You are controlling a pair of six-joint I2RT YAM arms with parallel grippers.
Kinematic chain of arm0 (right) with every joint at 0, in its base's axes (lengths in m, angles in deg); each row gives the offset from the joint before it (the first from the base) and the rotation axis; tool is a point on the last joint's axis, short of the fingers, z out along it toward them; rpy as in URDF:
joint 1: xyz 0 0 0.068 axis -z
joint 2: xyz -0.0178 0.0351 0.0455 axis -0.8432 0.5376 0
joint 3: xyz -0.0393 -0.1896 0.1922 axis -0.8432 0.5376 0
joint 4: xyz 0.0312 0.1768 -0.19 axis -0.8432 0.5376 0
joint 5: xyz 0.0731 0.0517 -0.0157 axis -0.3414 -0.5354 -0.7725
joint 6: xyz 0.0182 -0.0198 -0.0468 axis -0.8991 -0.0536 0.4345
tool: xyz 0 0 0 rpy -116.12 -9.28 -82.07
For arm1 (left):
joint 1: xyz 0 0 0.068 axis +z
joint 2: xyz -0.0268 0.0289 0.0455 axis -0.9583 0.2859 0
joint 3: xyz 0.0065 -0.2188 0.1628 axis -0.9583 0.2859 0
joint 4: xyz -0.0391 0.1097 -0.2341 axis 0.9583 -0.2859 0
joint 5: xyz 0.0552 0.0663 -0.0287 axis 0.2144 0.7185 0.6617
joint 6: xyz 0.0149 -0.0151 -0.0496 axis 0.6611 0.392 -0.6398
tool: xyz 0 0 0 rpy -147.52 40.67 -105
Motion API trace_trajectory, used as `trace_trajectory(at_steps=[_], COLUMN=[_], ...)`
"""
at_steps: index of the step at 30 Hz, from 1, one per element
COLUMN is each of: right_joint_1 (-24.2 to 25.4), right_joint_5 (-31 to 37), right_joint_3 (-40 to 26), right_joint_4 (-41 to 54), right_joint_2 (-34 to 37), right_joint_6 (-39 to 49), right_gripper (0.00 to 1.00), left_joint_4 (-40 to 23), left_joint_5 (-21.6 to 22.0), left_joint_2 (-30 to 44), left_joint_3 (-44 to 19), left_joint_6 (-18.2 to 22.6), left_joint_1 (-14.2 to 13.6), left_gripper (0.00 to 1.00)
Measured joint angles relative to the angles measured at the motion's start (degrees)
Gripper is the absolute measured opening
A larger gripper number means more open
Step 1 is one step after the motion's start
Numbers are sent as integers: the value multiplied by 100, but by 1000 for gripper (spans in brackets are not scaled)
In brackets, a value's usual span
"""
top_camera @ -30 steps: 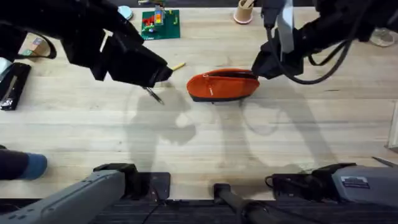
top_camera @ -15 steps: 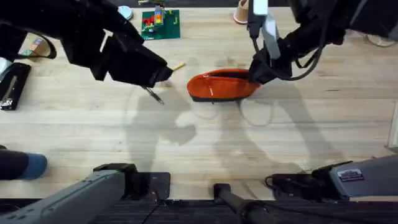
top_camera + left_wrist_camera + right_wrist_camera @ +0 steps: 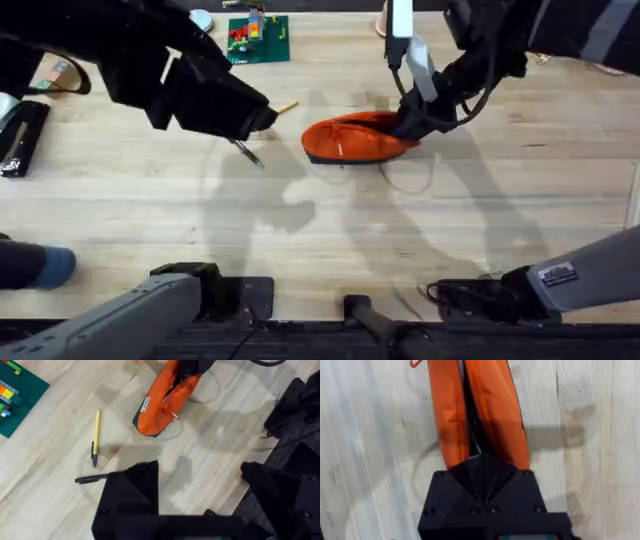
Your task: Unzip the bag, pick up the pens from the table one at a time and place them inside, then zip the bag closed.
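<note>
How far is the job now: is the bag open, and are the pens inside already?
Done: the bag shows a dark gap between its orange sides, so it looks at least partly unzipped. In hand: the right gripper is at the bag's end. Left: the yellowish pen and the black pen both lie on the table, near the left gripper; both need placing, then zipping.

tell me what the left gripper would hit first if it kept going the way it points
Probably the bare table top, with the black pen off to one side; the yellow pen lies beyond. Depth is unclear.
</note>
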State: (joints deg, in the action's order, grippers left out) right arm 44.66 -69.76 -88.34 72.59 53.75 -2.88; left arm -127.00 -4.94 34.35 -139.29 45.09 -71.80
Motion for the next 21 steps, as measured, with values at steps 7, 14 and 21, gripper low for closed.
trace_trajectory(at_steps=[7,14,21], right_joint_1=[0,0,-2], right_joint_5=[-22,-22,-26], right_joint_3=[-22,-22,-22], right_joint_4=[-12,-16,-10], right_joint_2=[139,139,139], right_joint_6=[0,-2,24], right_gripper=[29,30,459], left_joint_4=[0,0,0], left_joint_5=[1,-1,1], left_joint_2=[0,0,0], left_joint_3=[-1,-1,-1], left_joint_6=[0,0,0], left_joint_1=[0,0,0], left_gripper=[995,995,995])
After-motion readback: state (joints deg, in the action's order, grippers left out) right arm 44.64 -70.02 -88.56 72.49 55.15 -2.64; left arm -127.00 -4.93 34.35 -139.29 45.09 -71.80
